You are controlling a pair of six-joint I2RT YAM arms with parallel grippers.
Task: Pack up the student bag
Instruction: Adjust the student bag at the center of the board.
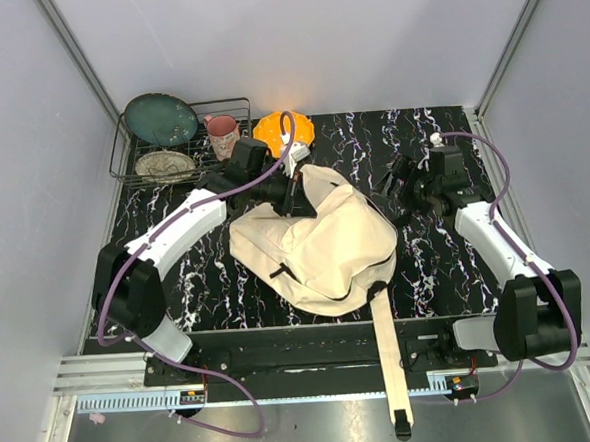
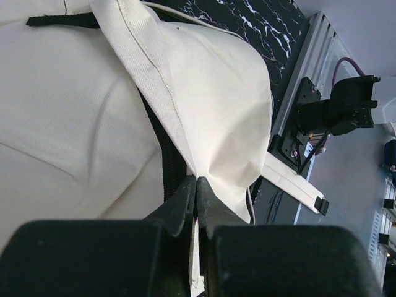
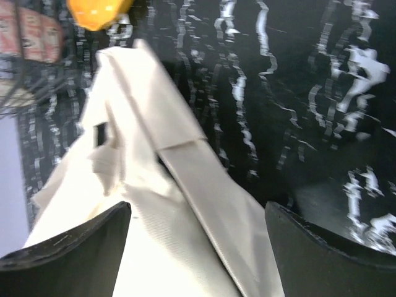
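The student bag [image 1: 312, 245], a cream canvas backpack, lies in the middle of the black marbled table. My left gripper [image 1: 296, 197] is at the middle of the bag's back part, shut on a fold of its cream fabric. In the left wrist view the fingers [image 2: 197, 180] pinch that fold beside a black zipper line, and the bag [image 2: 74, 111] fills the left and middle of the frame. My right gripper [image 1: 391, 187] stands open at the bag's far right edge. In the right wrist view its fingers [image 3: 198, 210] straddle the bag [image 3: 142, 99] and a webbing strap [image 3: 210, 185] without touching them.
A wire rack [image 1: 122, 169] at the back left holds a teal plate [image 1: 161, 119] and a pale dish [image 1: 165, 165]. A pink mug [image 1: 223, 135] stands in it and an orange object [image 1: 283, 132] beside it. One long strap [image 1: 388, 356] hangs over the table's front edge.
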